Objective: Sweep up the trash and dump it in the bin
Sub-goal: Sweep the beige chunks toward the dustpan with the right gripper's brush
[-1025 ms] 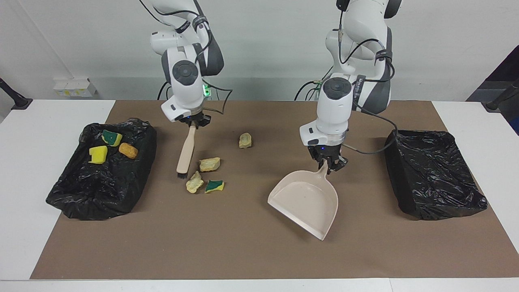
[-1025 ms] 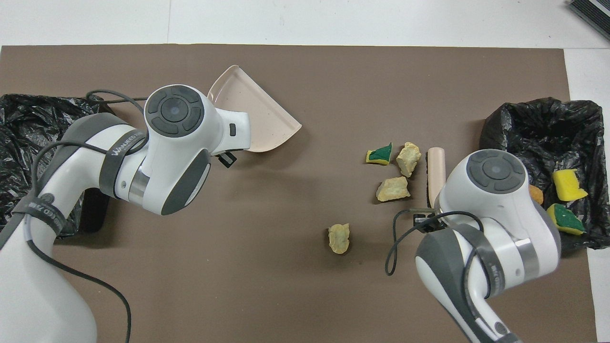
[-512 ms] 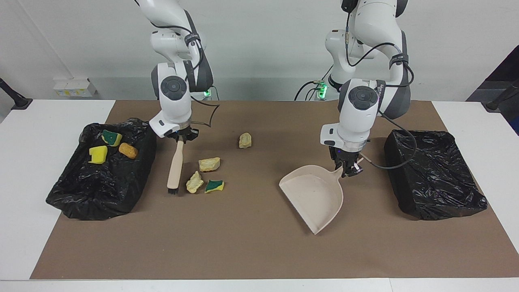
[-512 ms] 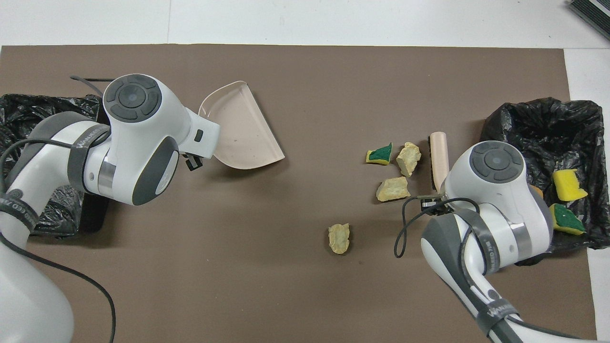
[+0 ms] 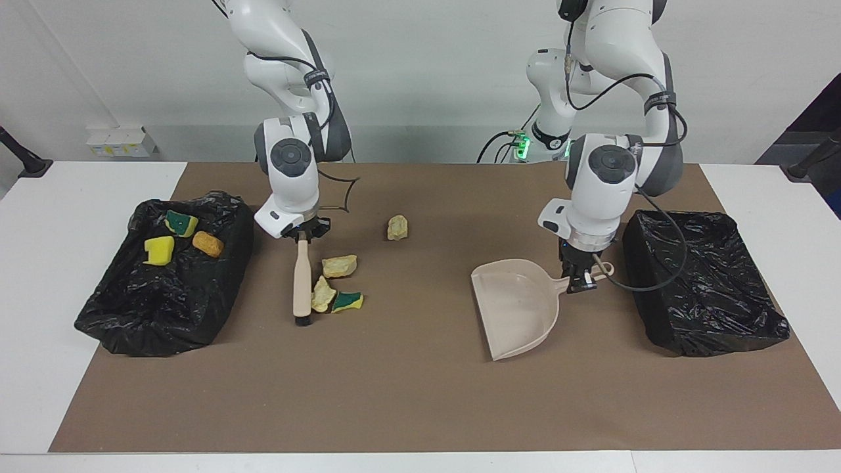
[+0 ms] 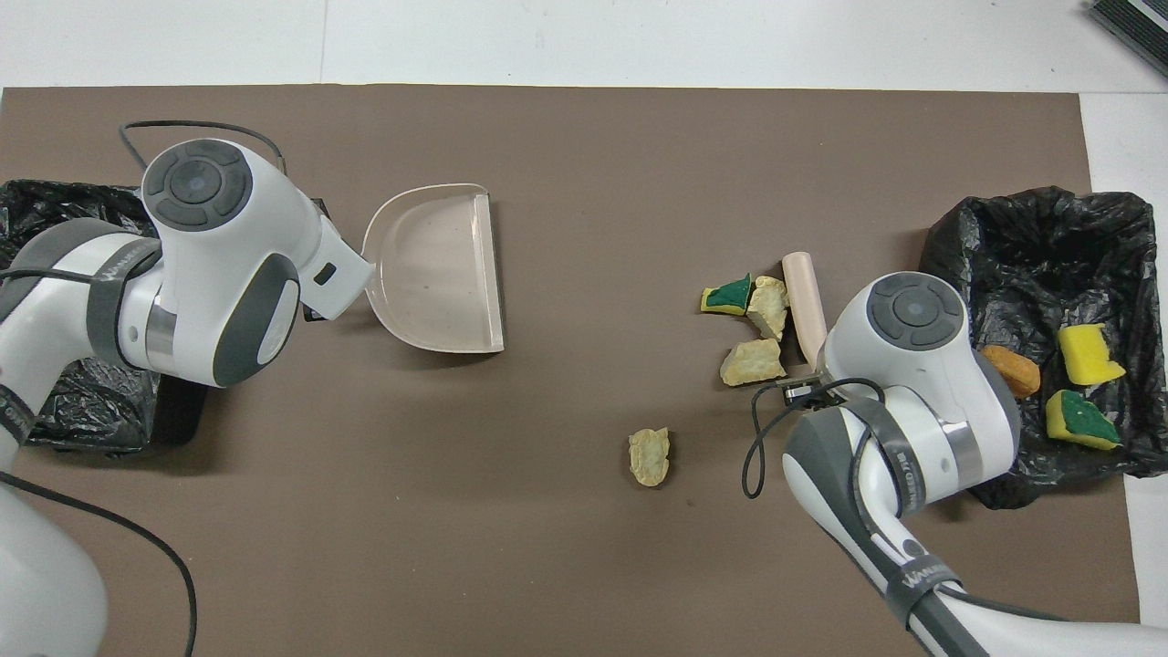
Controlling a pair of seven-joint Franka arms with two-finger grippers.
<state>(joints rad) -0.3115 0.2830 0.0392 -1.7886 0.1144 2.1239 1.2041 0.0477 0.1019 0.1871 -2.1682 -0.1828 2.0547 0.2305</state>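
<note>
My right gripper (image 5: 301,235) is shut on the handle of the beige brush (image 5: 301,282), whose black bristles are down on the mat. The brush (image 6: 803,297) lies against a cluster of trash: two beige chunks (image 5: 340,265) (image 5: 322,295) and a green-and-yellow sponge (image 5: 347,301). One beige chunk (image 5: 397,227) lies alone, nearer to the robots. My left gripper (image 5: 581,279) is shut on the handle of the beige dustpan (image 5: 519,309), low over the mat. The dustpan's (image 6: 438,269) open edge faces the cluster.
A black-lined bin (image 5: 164,295) at the right arm's end holds a yellow sponge (image 5: 159,250), a green-and-yellow one (image 5: 181,223) and an orange chunk (image 5: 207,244). A second black-lined bin (image 5: 703,289) stands at the left arm's end, close beside the dustpan handle. A brown mat (image 5: 407,394) covers the table.
The right gripper swung the brush toward the cluster, pushing one beige chunk against the green sponge. The left gripper carried the dustpan toward the left arm's end and turned it.
</note>
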